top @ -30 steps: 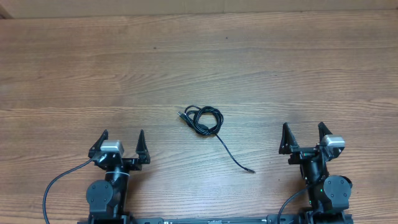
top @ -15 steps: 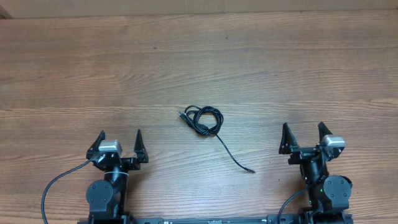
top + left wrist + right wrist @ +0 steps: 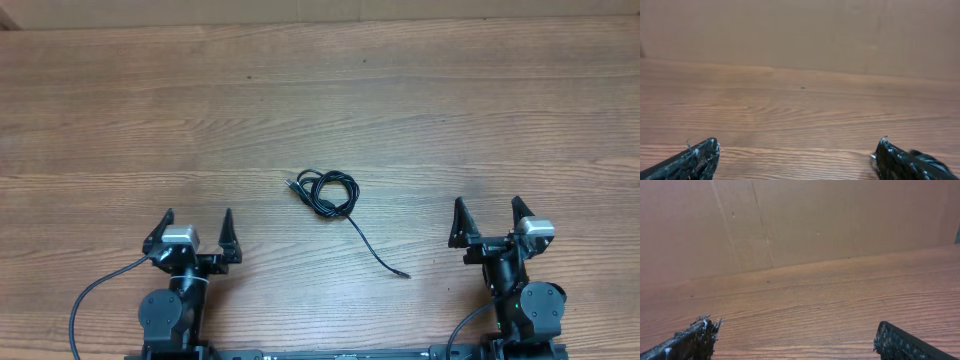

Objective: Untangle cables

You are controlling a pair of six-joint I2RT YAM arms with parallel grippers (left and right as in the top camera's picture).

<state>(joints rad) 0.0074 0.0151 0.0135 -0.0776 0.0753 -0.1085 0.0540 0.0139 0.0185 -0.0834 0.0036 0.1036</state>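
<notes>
The cables (image 3: 329, 191) lie in the overhead view at the table's middle as a small coiled black bundle, with one loose strand running down-right to a plug end (image 3: 402, 272). My left gripper (image 3: 196, 222) is open and empty at the front left, well short of the bundle. My right gripper (image 3: 487, 210) is open and empty at the front right. In the left wrist view the open fingers (image 3: 797, 150) frame mostly bare wood. The right wrist view shows its open fingers (image 3: 795, 332) over bare wood too. The cables show at the lower right of the left wrist view.
The wooden table (image 3: 320, 100) stretches around the bundle. A brown cardboard wall (image 3: 800, 220) stands at the table's far edge. Thicker black wires run from each arm base at the front edge (image 3: 90, 300).
The left gripper shifted slightly left and back again. The cables and the right arm have not moved.
</notes>
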